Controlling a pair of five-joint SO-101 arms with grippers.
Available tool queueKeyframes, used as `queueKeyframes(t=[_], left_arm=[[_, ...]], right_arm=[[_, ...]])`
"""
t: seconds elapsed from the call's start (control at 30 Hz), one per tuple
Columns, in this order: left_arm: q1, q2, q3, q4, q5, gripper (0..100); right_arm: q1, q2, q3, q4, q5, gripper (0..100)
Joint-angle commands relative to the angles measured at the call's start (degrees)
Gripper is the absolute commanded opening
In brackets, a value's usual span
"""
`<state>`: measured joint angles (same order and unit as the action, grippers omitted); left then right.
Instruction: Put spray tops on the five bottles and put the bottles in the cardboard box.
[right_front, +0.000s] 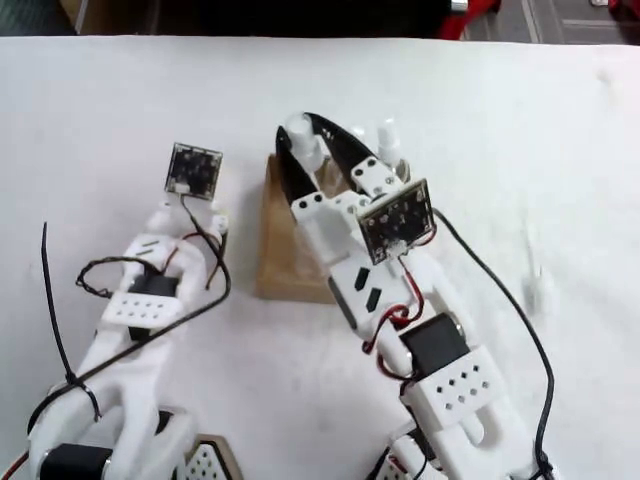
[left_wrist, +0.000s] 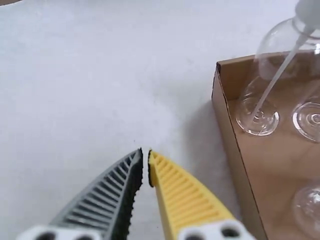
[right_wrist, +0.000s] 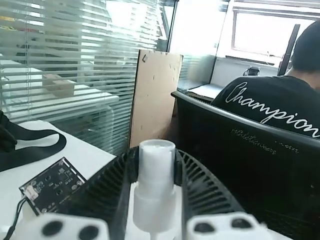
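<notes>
My right gripper (right_front: 306, 133) hangs over the far end of the cardboard box (right_front: 285, 255), its black fingers shut on a white spray top (right_front: 300, 136). The right wrist view shows that spray top (right_wrist: 155, 182) upright between the fingers (right_wrist: 107, 187). The spray top sits on a clear bottle (left_wrist: 282, 50) whose dip tube reaches down to the base inside the box (left_wrist: 227, 125). Two more clear bottle bases (left_wrist: 311, 120) stand on the box floor. My left gripper (left_wrist: 145, 159) is shut and holds nothing, low over the white table just left of the box.
Another white spray top (right_front: 387, 134) stands up beside the right gripper at the box's far right. The white table (right_front: 520, 140) lies open around the box. The left arm's camera board (right_front: 194, 169) and loose cables (right_front: 120, 270) sit left of the box.
</notes>
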<state>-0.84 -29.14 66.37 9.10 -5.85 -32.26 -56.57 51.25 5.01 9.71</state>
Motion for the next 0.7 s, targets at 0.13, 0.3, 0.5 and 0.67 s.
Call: queueKeyframes(t=[0.13,0.3,0.5,0.67], left_arm=[[-0.5,-0.2,-0.8,-1.2,-0.4,2],[-0.5,-0.1,-0.8,-1.2,-0.4,2],[0.1,-0.1,-0.8,-1.2,-0.4,2],[0.1,0.0,-0.8,-1.2,-0.4,2]], right_arm=[[0.8,2.8,-0.4,-2.3,-0.4,1.6],[2.7,4.7,-0.7,-2.3,-0.4,1.6],[3.8,5.1,-0.2,-2.2,-0.4,1.6],[3.0,5.1,2.7,-2.4,-0.9,1.6]])
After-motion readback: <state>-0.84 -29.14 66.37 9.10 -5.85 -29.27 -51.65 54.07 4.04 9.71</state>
